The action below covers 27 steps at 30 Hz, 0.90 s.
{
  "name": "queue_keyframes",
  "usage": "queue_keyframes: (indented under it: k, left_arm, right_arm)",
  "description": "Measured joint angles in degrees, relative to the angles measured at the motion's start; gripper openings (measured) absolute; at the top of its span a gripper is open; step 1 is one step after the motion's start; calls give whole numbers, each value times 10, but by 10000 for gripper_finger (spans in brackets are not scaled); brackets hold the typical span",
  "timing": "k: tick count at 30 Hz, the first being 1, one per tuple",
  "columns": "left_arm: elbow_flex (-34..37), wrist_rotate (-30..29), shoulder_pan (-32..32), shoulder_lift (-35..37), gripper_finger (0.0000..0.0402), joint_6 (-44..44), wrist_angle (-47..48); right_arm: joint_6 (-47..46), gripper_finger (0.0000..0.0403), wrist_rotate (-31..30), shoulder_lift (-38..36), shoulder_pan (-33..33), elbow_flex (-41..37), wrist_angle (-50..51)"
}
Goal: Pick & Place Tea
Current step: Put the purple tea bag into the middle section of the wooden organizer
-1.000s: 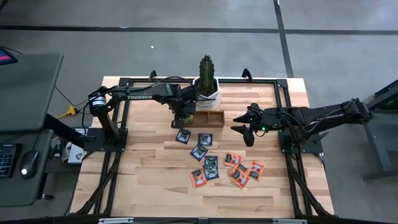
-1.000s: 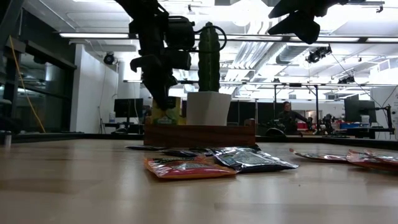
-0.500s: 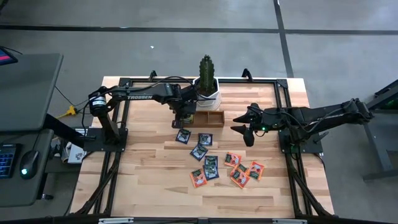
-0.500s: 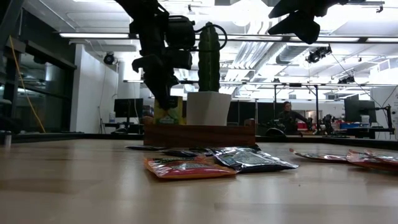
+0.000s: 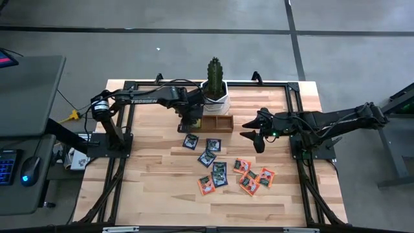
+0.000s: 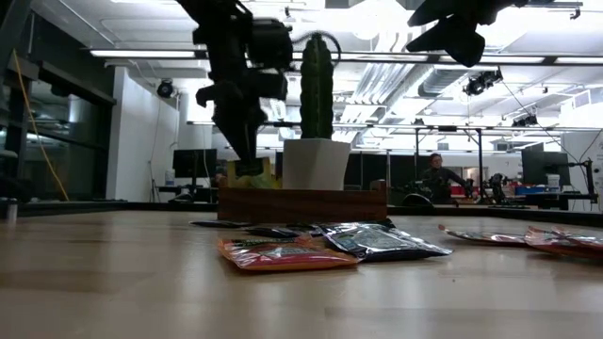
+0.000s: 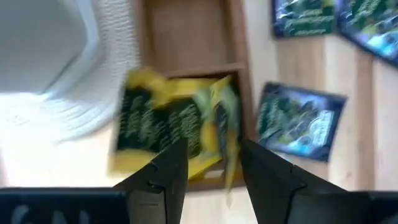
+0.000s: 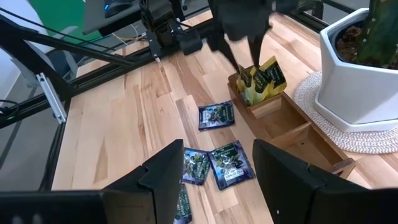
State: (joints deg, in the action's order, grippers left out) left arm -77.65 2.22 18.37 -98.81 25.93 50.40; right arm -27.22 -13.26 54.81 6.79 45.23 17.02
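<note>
While left tool (image 7: 208, 165) gapes over tray (image 7: 239, 99), yellow sachets (image 7: 174, 124) below, white pot (image 8: 354, 74) beside, right tool (image 8: 217, 171) open, empty.

Yellow sachets (image 7: 174, 127) blur in my left wrist view. Cactus pot (image 8: 357, 81) cut off at right wrist picture's edge. Sachet labels unreadable from above.

The light wooden table (image 5: 162, 188) is seen from overhead and from tabletop level; the brown wooden three-compartment tray (image 7: 186, 62) is shared by all views.
</note>
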Motion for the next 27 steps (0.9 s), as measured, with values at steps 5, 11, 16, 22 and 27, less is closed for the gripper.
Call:
queue_keyframes:
  k: [5, 11, 16, 22, 27]
  left_arm:
    - [0, -60, 0, 36, 137, 9, -7]
    - [-1, -93, -1, 76, 124, 2, 4]
    - [-1, -90, -11, 80, 75, -30, 51]
    - [18, -81, -52, 81, 10, -34, 61]
    - [71, -77, -96, 83, 3, -82, 47]
  right_arm:
    - [-9, 189, 0, 0, 0, 0, 7]
    - [-13, 189, 4, 0, 0, 0, 13]
    - [-12, 189, 4, 0, 0, 0, 18]
    - [-25, 189, 12, 0, 0, -29, 16]
    - [-66, 189, 52, 1, 5, -84, -34]
